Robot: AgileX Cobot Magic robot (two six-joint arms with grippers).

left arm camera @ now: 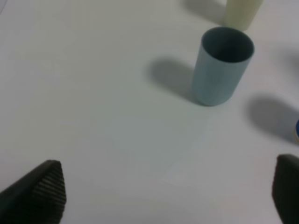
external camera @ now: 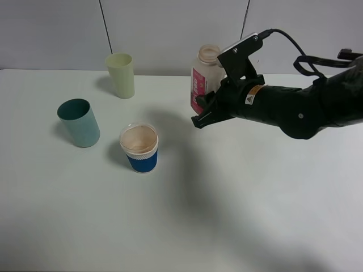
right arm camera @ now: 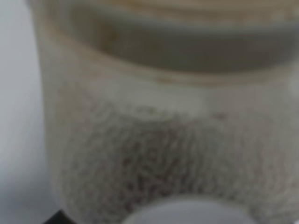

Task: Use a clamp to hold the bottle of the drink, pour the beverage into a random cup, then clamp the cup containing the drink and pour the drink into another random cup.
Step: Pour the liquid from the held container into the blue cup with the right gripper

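Observation:
The bottle of the drink [external camera: 205, 72] stands upright off the table's far middle, its pink label facing left. My right gripper [external camera: 206, 111] is shut on its lower body. In the right wrist view the bottle [right arm camera: 163, 140] fills the frame, blurred, with a brownish haze behind its wall. The blue-sleeved paper cup [external camera: 139, 147] stands left of the bottle and nearer the front; its inside looks tan and I see no dark beverage in it. The teal tumbler [external camera: 79, 122] [left arm camera: 222, 65] stands further left. My left gripper [left arm camera: 163, 191] is open over bare table, short of the teal tumbler.
A pale yellow-green tumbler [external camera: 121, 75] [left arm camera: 240, 13] stands at the back left, behind the teal one. A sliver of the blue cup [left arm camera: 297, 131] shows at the edge of the left wrist view. The white table [external camera: 238, 215] has bare surface at the front and right.

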